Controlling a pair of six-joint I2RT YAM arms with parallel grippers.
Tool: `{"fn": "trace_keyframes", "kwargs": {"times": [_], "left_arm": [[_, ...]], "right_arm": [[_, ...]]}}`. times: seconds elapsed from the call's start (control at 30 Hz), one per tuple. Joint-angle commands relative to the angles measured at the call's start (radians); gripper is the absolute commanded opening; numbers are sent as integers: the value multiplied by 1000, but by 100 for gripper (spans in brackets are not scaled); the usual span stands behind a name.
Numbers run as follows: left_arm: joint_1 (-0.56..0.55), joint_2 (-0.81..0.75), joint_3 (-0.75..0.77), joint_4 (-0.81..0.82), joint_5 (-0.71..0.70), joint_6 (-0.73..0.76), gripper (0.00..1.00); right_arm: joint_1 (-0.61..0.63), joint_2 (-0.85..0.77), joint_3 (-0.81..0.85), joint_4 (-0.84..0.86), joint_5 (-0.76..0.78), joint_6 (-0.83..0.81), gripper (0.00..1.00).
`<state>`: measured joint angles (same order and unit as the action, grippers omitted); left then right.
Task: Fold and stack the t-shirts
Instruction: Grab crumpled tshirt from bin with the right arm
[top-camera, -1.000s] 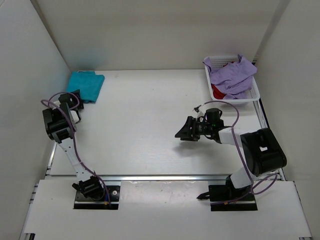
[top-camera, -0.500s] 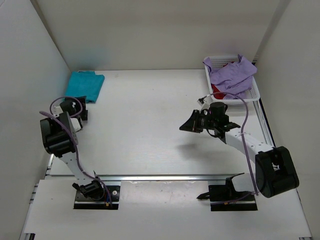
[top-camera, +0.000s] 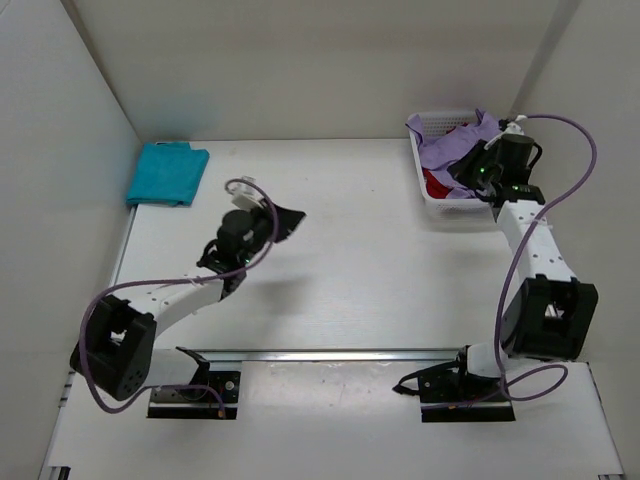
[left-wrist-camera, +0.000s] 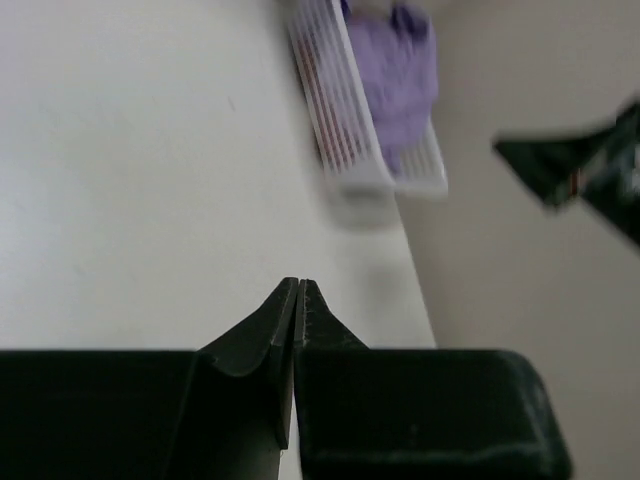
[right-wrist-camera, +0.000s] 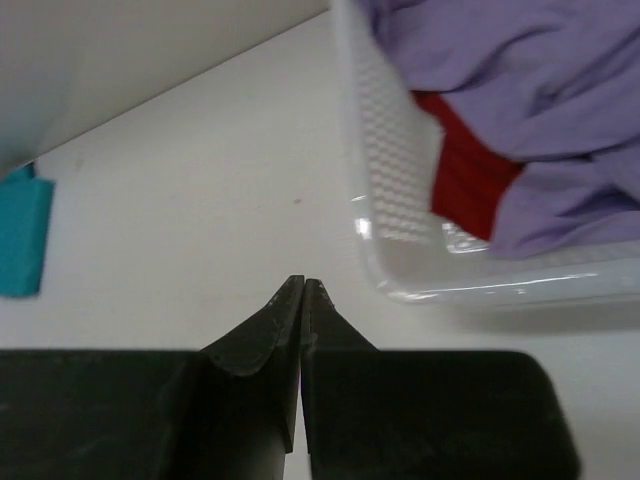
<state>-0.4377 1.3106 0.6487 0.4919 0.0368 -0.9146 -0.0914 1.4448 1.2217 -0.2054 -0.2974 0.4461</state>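
Three soft cloth t-shirts are sitting in two places on the white worktop (top-camera: 340, 260). The teal t-shirt (top-camera: 168, 172) is lying folded in the far left corner, close to the side wall, and its edge is also showing at the left border of the right wrist view (right-wrist-camera: 22, 240). The light lavender purple t-shirt (top-camera: 458, 148) is lying crumpled in the white plastic mesh basket (top-camera: 428, 126) at the far right, spilling over the rim. The deep red t-shirt (top-camera: 436, 185) is peeking out from beneath it against the basket's near-left wall.

The left gripper (top-camera: 294, 220) is hanging above the middle-left of the worktop, well apart from the teal t-shirt and pointing towards the basket side. In its wrist view the two fingers are pressed together (left-wrist-camera: 298, 290) with nothing between them, and the basket (left-wrist-camera: 330, 120) with the lavender cloth (left-wrist-camera: 400, 75) is showing blurred ahead.

The right gripper (top-camera: 470, 166) is hovering in front of the basket, on its near side, clear of the lavender cloth. Its fingers are likewise meeting tip to tip (right-wrist-camera: 303, 288), holding nothing. Past them, the mesh wall (right-wrist-camera: 392, 170) is standing just to the right, with the red cloth (right-wrist-camera: 470, 175) and the lavender folds (right-wrist-camera: 520, 70) behind it.
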Motion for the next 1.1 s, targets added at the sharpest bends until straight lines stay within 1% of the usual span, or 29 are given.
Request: {"fn": "trace_keyframes", "kwargs": {"times": [0.0,0.03,0.1,0.13,0.17,0.2,0.23,0.27,0.3,0.37,0.43,0.53,0.67,0.77,0.87,0.9,0.93,1.0,1.03,1.07], "left_arm": [[-153,15,-66,-62,-3,118,13],[-209,15,-73,-55,1,134,13],[-262,41,-106,-36,41,146,12],[-297,47,-115,-45,51,158,11],[-323,52,-116,-61,54,178,12],[-337,55,-132,-55,55,181,12],[-360,56,-135,-55,64,197,14],[-374,53,-141,-61,77,209,16],[-372,64,-138,-61,92,210,18],[-366,91,-133,-64,133,206,19],[-361,108,-135,-56,159,207,20],[-354,105,-139,-55,181,209,20],[-332,90,-156,-49,181,200,21],[-331,88,-158,-46,187,195,22],[-326,96,-158,-36,189,195,22],[-326,102,-159,-35,192,191,22],[-326,105,-158,-33,195,186,23],[-331,113,-161,-29,199,186,22],[-325,114,-159,-24,198,183,23],[-329,118,-159,-23,201,181,23]], "right_arm": [[-85,98,73,-65,99,-46,0],[-96,118,94,-51,99,-46,0],[-123,211,145,-67,113,-60,0],[-126,230,183,-55,127,-67,0],[-136,273,208,-69,139,-73,6],[-146,320,237,-74,147,-64,9],[-152,336,261,-68,135,-61,18],[-174,380,268,-55,113,-55,24],[-191,416,307,-57,116,-38,27],[-197,469,335,-34,104,-23,36],[-202,558,424,-61,96,-9,36],[-209,644,499,-69,76,19,38],[-209,738,602,-80,67,54,38],[-205,778,656,-71,52,58,38],[-197,807,687,-65,47,65,33],[-200,816,684,-57,41,68,28],[-200,816,682,-49,24,72,19],[-203,807,656,-31,15,85,14],[-203,799,644,-10,14,85,14],[-205,798,622,12,15,86,17]]}}
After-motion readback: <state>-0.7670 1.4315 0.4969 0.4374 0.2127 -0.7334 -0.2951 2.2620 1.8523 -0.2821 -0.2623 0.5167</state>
